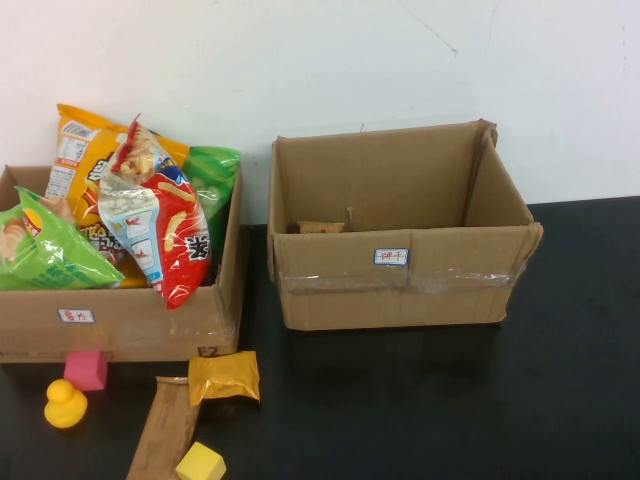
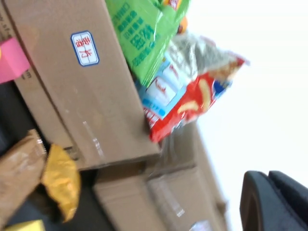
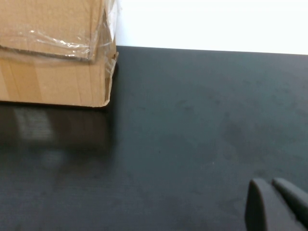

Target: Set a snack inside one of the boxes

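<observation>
Judging yellow snack packet (image 1: 224, 377) lying on dark surface (image 1: 420, 400) before left box (image 1: 130, 320) as light, crinkly, slippery, best pinched mid-edge; left gripper (image 2: 274, 202) and right gripper (image 3: 276, 204) hovering, both shut and empty.

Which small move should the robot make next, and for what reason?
Probably the left gripper should descend toward the yellow snack packet, lying loose on the table before the full left box. The right box is nearly empty. The right gripper hovers over bare table, farther from the snacks.
</observation>
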